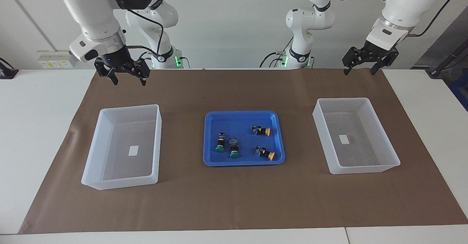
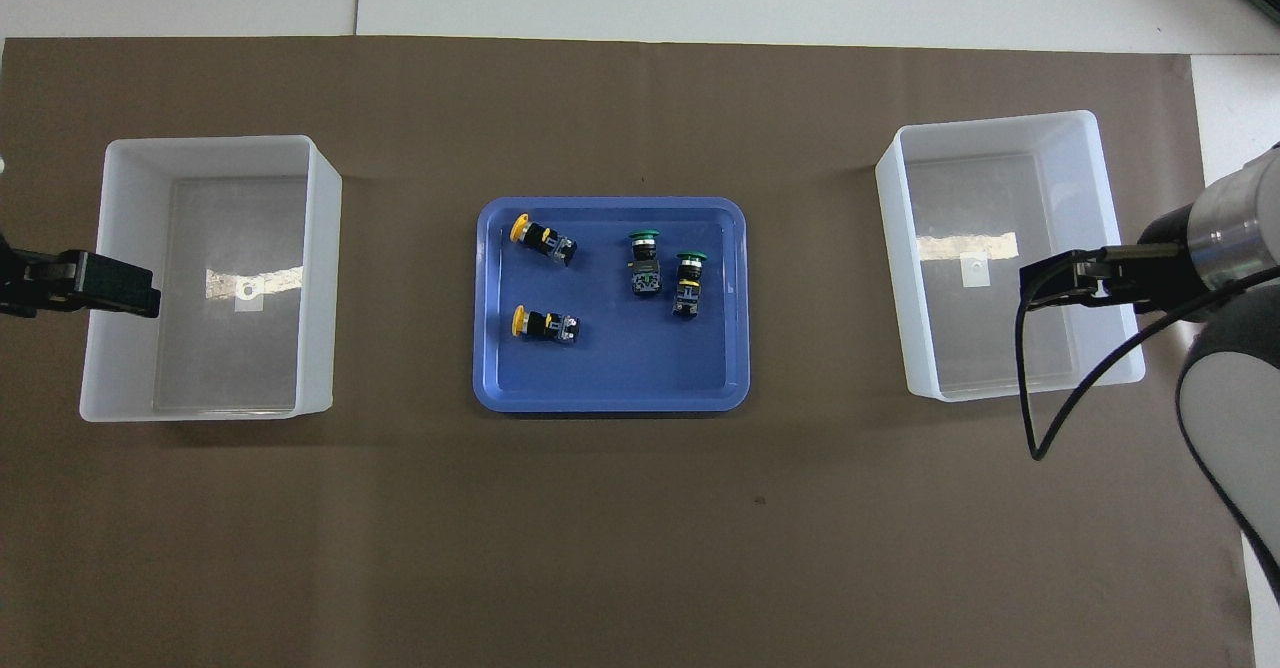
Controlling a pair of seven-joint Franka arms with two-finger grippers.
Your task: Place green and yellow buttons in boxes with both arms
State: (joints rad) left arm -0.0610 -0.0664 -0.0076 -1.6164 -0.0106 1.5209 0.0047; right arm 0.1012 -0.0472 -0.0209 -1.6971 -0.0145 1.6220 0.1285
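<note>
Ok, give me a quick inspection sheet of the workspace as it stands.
Surface: brown mat over a white table.
Job's things: two green buttons and two yellow buttons lie in the blue tray; both boxes hold only a label.
Clutter: nothing seen.
End effectors: left end effector and right end effector open, raised over the two boxes, holding nothing.
Cables: black cables along both arms, off the table.
Surroundings: white wall, wall socket.
</note>
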